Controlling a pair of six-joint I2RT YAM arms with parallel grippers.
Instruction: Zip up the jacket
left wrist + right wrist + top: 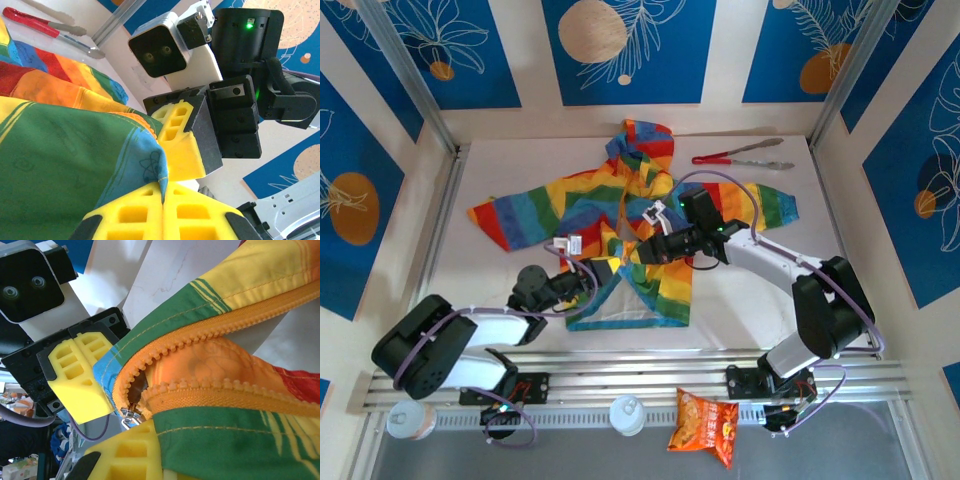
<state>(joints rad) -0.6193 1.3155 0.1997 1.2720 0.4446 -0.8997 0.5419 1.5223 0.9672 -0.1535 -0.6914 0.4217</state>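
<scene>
Jacket (620, 200) lies spread on the worktop (770, 290), its hood far from both hands. Left hand (609, 265) is pressed together, pinching the jacket's blue-and-green edge at the lower end of the orange zipper (210, 330). Right hand (639, 250), just beside it and facing it, pinches green cloth next to the slider (131, 412), which sits right at its pads. Beyond the slider the teeth stand parted. Red-handled tongs (738, 157) lie well beyond the right hand, apart from the jacket.
</scene>
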